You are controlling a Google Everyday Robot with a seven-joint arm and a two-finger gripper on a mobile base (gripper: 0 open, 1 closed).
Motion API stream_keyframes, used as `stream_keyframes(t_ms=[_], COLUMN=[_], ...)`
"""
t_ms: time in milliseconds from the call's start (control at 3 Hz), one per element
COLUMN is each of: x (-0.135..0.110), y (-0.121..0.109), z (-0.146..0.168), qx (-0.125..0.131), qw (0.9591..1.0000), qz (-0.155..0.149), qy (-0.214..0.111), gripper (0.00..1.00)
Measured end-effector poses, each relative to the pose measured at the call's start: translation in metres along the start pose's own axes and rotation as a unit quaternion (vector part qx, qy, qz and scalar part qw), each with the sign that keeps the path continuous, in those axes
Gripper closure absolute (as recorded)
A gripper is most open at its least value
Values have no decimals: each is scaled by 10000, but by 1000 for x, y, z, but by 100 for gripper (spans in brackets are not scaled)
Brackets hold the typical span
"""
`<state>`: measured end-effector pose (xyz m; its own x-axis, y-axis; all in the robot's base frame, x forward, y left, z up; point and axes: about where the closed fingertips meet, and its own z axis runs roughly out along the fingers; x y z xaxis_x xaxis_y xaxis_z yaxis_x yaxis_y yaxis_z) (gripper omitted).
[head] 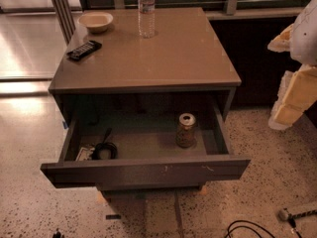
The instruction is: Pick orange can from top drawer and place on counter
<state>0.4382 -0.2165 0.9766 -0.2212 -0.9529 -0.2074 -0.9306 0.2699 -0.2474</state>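
The orange can [186,130] stands upright on the greyish-green floor of the open top drawer [143,171], towards its right side. The drawer is pulled out below the tan-brown counter [178,53]. My gripper [293,97] shows as white and yellow parts at the right edge of the camera view. It is above the floor, to the right of the cabinet, well apart from the can and holding nothing.
On the counter stand a clear water bottle [146,11], a pale bowl [96,21] and a black remote [84,49]. A black coiled cable [105,149] lies in the drawer's left end. Cables [247,229] lie on the speckled floor at lower right.
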Motion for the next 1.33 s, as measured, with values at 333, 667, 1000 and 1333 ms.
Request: stream_keyframes(t_ms=[333, 667, 1000, 1333], x=[-2, -13, -28, -36], y=[-2, -6, -12, -31], z=[19, 70, 130, 133], qx=[93, 109, 62, 397], qw=[9995, 9966, 9906, 9870], qz=[160, 385, 619, 671], qy=[-240, -725, -1219, -1402], gripper=[37, 60, 83, 100])
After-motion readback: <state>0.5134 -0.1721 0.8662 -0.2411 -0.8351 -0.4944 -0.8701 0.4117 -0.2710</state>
